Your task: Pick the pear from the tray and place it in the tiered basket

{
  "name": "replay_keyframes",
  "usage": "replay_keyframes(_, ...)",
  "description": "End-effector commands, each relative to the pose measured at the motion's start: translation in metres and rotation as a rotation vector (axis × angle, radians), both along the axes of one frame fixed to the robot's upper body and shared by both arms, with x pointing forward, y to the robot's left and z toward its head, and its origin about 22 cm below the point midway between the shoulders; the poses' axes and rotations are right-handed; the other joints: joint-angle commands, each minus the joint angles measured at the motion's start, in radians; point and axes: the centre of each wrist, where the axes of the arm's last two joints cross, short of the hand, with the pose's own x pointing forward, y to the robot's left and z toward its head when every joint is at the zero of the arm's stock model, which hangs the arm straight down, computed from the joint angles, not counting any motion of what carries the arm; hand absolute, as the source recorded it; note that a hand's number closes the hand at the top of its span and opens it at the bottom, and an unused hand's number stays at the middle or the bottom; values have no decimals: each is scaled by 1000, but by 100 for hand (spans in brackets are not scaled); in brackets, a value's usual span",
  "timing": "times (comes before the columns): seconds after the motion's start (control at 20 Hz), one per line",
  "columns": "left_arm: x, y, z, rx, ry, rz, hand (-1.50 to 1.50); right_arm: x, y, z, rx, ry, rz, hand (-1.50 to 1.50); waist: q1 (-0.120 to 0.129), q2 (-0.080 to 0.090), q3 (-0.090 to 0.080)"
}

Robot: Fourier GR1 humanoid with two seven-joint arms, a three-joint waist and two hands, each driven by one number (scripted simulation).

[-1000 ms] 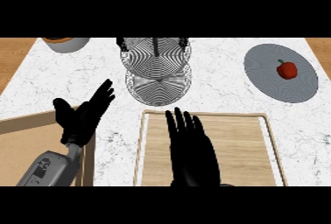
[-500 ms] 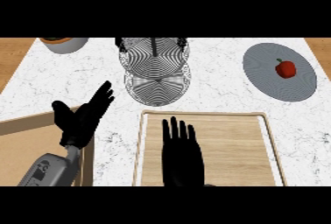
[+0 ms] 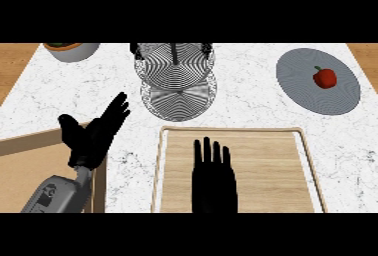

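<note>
The wooden tray (image 3: 273, 165) lies at the lower centre of the counter. My right hand (image 3: 214, 175) is flat above it, open, fingers straight and pointing away from me. No pear shows on the tray or anywhere else in view. The wire tiered basket (image 3: 177, 75) stands just beyond the tray, at the top centre, and nothing shows inside it. My left hand (image 3: 92, 137) rests open to the left of the tray, fingers up, holding nothing.
A grey plate (image 3: 310, 95) with a red pepper (image 3: 324, 77) sits at the back right. A grey bowl (image 3: 71, 50) stands at the back left corner. A wooden board (image 3: 29, 160) lies under my left forearm.
My right hand has drawn back toward me over the tray, staying open. The left hand has hardly moved.
</note>
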Motion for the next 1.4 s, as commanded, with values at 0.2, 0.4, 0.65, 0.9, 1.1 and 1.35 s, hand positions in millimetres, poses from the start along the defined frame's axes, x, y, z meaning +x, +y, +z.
replay_keyframes(0.2, 9, 2, 2, -1, -12, 3, 0, -14, 2, 1, -144, 7, -188, -150, -7, 3, 0)
replay_keyframes(0.4, -13, -3, 4, 6, -10, -6, 0, -16, 1, -15, -143, 17, -193, -150, 8, 2, 1)
replay_keyframes(0.65, 7, -11, 8, 5, -9, -10, 0, 6, -9, -18, -109, -2, -216, -150, 4, 6, 1)
replay_keyframes(0.9, -2, 2, 1, 13, -3, -11, 0, -7, -13, -19, -78, 13, -222, -150, 5, 4, 1)
replay_keyframes(1.1, 16, -1, -11, 4, -9, -6, 0, 12, -22, -29, -83, 18, -235, -150, 1, 7, 1)
replay_keyframes(1.35, 3, 18, -2, -10, -27, 3, 0, 25, -41, -42, -69, 27, -252, -150, 5, 5, 1)
